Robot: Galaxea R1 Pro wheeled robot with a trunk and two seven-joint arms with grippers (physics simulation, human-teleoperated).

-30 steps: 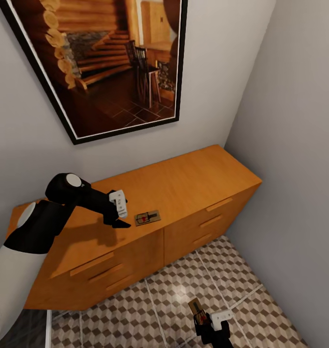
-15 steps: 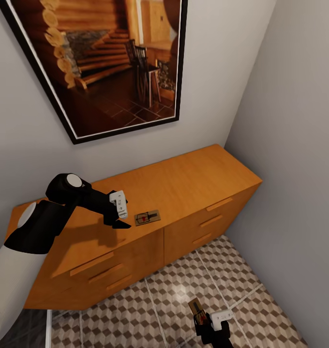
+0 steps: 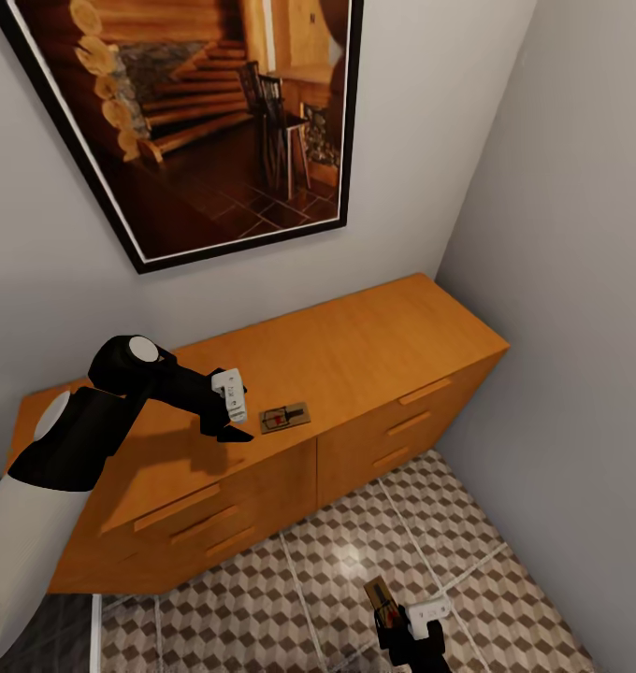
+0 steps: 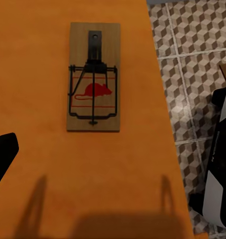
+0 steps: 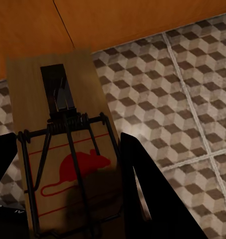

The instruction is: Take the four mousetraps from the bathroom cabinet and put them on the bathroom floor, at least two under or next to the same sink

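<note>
One mousetrap (image 3: 284,418), a small wooden board with a red mouse mark, lies flat near the front edge of the orange-brown cabinet (image 3: 383,346). My left gripper (image 3: 232,431) hovers just beside it over the cabinet top, open and empty. In the left wrist view the mousetrap (image 4: 94,83) lies ahead of one black finger (image 4: 3,157). Low over the cube-patterned bathroom floor (image 3: 337,561), my right gripper (image 3: 391,619) is shut on a second mousetrap (image 3: 378,593). The right wrist view shows that mousetrap (image 5: 58,149) between the fingers (image 5: 142,189). Other mousetraps are out of view.
A large framed picture (image 3: 196,121) hangs on the wall above the cabinet. A grey side wall (image 3: 580,280) closes the corner at the right. Drawer fronts with bar handles (image 3: 423,393) face the tiled floor strip in front.
The whole head view has shifted slightly, so the camera moved. Both grippers and both mousetraps keep their places.
</note>
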